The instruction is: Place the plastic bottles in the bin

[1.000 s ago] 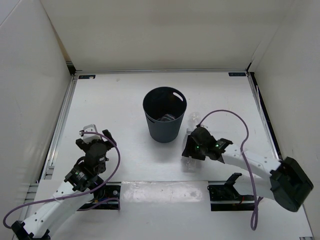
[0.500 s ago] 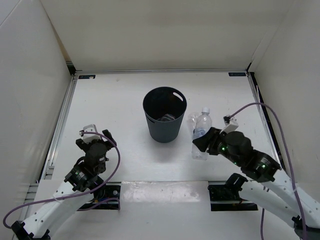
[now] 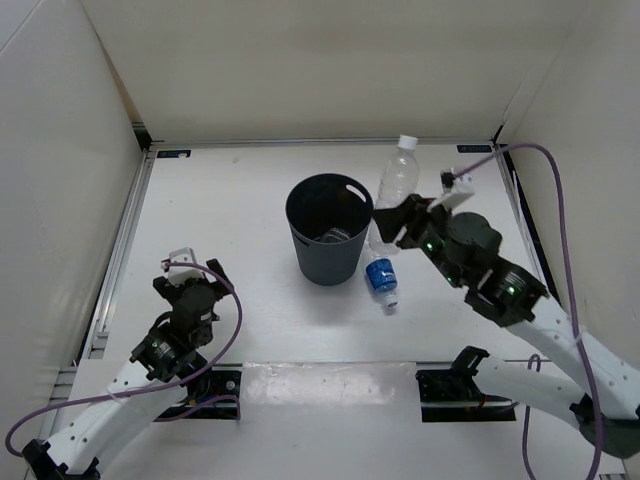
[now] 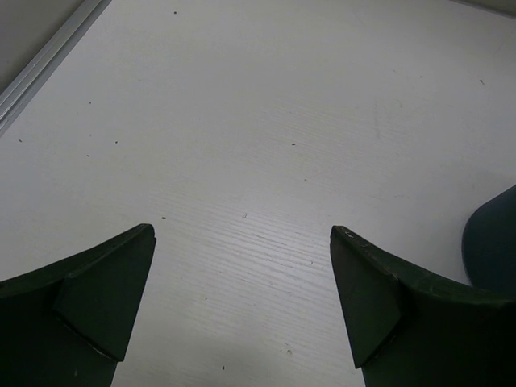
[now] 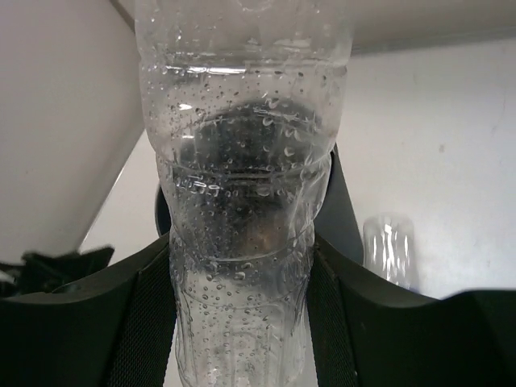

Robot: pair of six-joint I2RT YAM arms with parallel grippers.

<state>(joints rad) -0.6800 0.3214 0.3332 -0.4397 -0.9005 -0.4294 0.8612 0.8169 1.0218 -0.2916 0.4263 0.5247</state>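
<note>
While tight in right end effector (image 3: 405, 222), clear bottle (image 3: 396, 185) over white walled table (image 3: 220, 200); left end effector (image 3: 190, 268) wide.

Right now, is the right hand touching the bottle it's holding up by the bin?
Touching. The right wrist view shows the right hand squeezing the raised bottle from both sides.

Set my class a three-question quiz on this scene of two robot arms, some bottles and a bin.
1. True or false: the left claw is open and empty.
2. Which claw grips the clear plastic bottle with the white cap? A: the left claw. B: the right claw. C: neither.
3. Where does the blue-labelled clear plastic bottle lie relative to the dark grey round plastic bin?

Key: 1 true. 2 B. 3 outside it, on the white table, just to the bin's right.
</note>
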